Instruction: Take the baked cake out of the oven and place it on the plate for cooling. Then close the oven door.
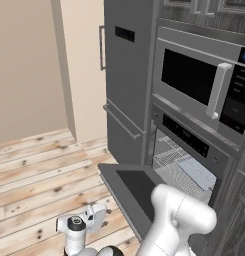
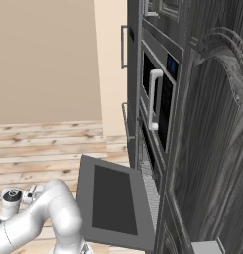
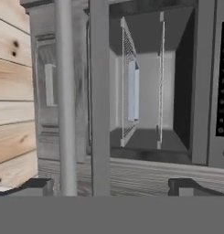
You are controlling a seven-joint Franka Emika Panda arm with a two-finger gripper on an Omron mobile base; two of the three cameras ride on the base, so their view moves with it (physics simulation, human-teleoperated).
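Oven door (image 1: 136,187): hinged fully down, lower centre of left base view; glass window facing up.
Oven (image 1: 186,160): open, wire racks (image 3: 128,82) visible, grey tray on lower one.
Gripper (image 3: 111,186): fingers wide apart, empty, bar handle (image 3: 65,98) between them.

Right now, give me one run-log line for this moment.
oven door: open flat | oven: tray on rack | gripper: open, empty, facing cavity

Both base views on the oven (image 1: 186,160), hand view seemingly rolled sideways
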